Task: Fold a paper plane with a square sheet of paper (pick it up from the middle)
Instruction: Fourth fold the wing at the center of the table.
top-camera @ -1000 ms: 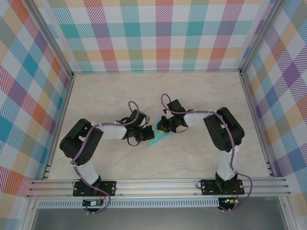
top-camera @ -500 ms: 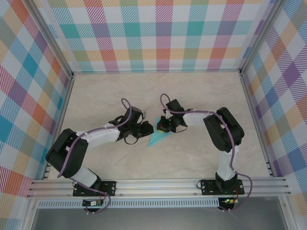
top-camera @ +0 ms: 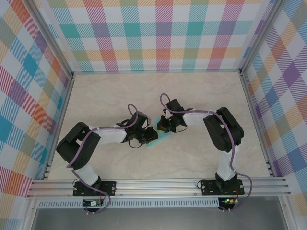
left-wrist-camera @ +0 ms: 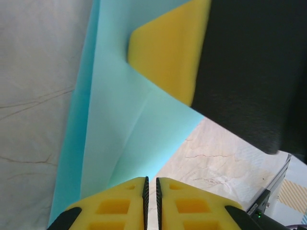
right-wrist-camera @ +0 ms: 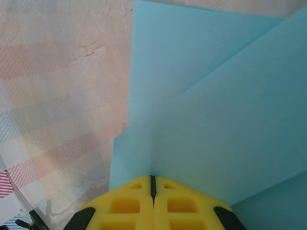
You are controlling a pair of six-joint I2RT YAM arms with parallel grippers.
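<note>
left tool (left-wrist-camera: 151, 182): yellow foam pads slightly open, nothing seen betw. them, tips at the near edge of the thin turquoise paper sheet (left-wrist-camera: 129, 120). sheet lies flat on the pale marbled counter (top-camera: 201, 96), mid-counter, betw. the two tools. it is already creased: diagonal flaps overlap and the outline narrows to a point. matte, crisp edges, unmarked. right tool (right-wrist-camera: 152, 178): clenched, pads together, tip resting on the sheet's far part. cannot tell if it pins or pinches a layer. judgement: mid-fold, folding not finished. next move prob. needs one tool pinning while the other lifts a flap edge. thin paper, may slip or tear. plaid walls (top-camera: 163, 38) behind.
</note>
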